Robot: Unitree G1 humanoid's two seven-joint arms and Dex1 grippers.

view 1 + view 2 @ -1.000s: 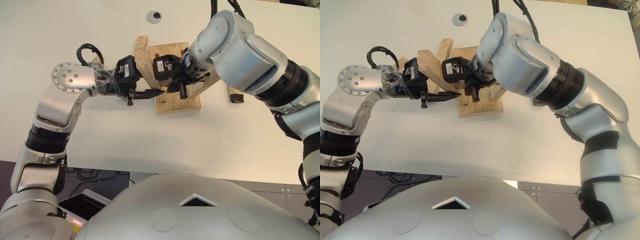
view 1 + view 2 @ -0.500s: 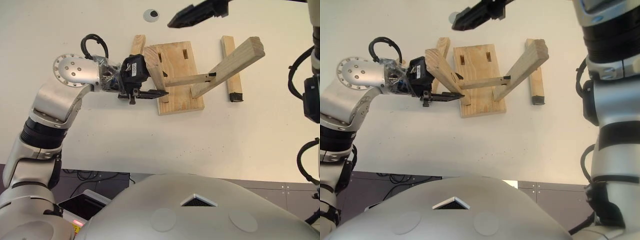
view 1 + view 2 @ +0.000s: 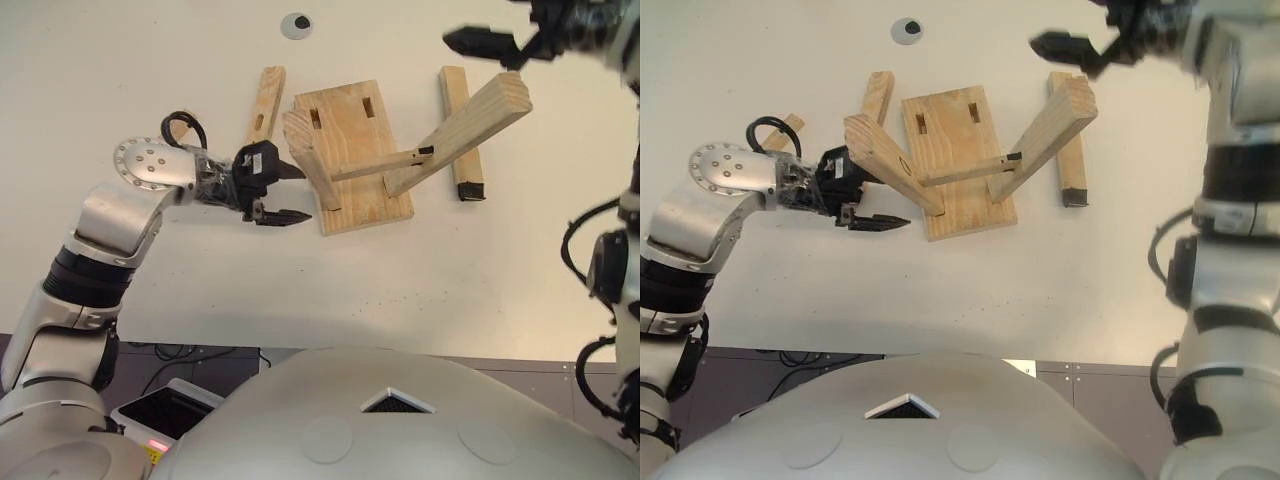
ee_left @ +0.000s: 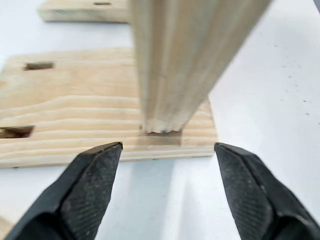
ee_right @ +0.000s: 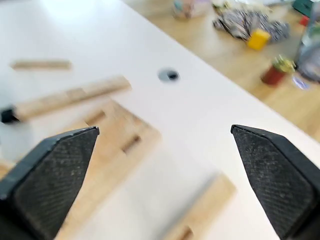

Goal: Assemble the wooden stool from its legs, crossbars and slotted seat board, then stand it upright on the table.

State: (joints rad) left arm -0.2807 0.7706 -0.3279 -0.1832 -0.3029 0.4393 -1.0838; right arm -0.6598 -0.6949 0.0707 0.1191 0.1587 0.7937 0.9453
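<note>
The slotted seat board (image 3: 362,118) lies flat on the white table. Two legs stand tilted out of it, the left leg (image 3: 308,158) and the right leg (image 3: 462,128), joined by a thin crossbar (image 3: 372,166). My left gripper (image 3: 287,193) is open just left of the left leg's foot, touching nothing. In the left wrist view its fingers (image 4: 95,172) flank the base of that leg (image 4: 185,60) where it meets the board (image 4: 75,115). My right gripper (image 3: 505,35) hangs open high above the right leg, holding nothing.
A loose leg (image 3: 264,103) lies left of the board. Another loose piece with a black end (image 3: 462,170) lies to its right. A small wooden piece (image 3: 181,128) sits by my left wrist. A round hole (image 3: 296,25) marks the far table.
My right arm has let go of the stool and swung up and away to the right. My left gripper has moved down a little and opened wider. The camera view has shifted slightly.
</note>
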